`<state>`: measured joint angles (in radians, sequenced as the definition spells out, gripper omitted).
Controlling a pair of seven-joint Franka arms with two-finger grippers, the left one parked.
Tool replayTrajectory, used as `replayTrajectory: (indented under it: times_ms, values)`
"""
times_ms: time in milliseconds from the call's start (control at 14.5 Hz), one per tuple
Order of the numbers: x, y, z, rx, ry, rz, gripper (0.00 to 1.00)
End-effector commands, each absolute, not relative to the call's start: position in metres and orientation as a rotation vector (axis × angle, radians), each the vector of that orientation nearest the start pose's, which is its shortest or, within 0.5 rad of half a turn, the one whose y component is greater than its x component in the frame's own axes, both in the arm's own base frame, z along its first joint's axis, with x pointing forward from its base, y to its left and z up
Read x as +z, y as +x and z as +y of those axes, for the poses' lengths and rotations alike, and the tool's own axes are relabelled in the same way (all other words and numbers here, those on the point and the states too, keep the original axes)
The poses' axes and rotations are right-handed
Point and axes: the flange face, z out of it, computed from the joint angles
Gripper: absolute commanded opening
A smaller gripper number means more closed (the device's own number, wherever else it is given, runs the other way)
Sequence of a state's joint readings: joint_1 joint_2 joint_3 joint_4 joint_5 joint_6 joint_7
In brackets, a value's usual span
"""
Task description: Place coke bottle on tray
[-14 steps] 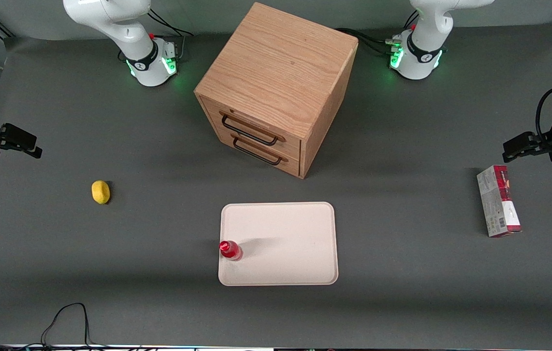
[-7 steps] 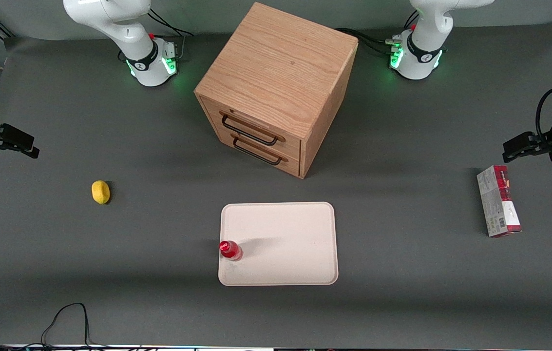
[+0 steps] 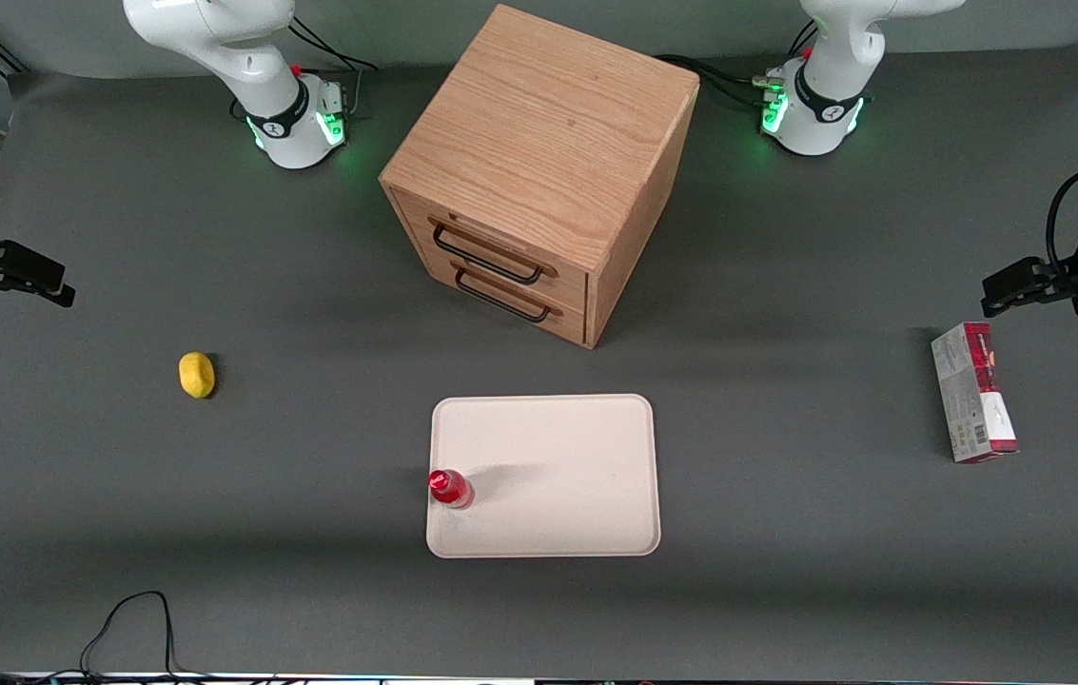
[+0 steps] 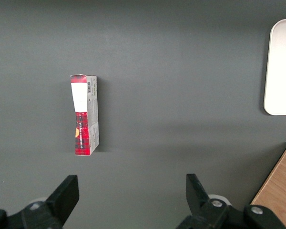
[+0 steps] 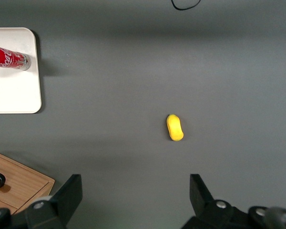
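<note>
The coke bottle [image 3: 450, 488] stood upright on the tray [image 3: 558, 457], just inside its edge toward the working arm's end. The gripper [image 3: 20, 276] hung well apart from it, high over the worktop [image 3: 310, 447] near that end, its jaws wide and holding nothing. A yellow lemon [image 3: 197, 374] lay between them. The job looked done. The tray had lots of bare room.

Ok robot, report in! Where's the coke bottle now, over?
Gripper open, empty, high at the working arm's end of the table. Coke bottle standing upright on the tray, near its edge. Nothing in the way.
</note>
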<state>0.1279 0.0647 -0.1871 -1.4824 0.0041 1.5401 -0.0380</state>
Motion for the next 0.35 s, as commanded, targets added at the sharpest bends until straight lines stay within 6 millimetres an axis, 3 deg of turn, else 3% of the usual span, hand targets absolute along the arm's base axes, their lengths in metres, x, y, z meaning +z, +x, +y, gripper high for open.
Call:
replayTrajectory:
  times_ms: [0, 277]
  values:
    - [0.6303, 0.5674, -0.0268, 0.019, -3.156, 0.041, 1.0]
    - [0.6296, 0.5676, -0.0225, 0.022, -3.157, 0.029, 1.0]
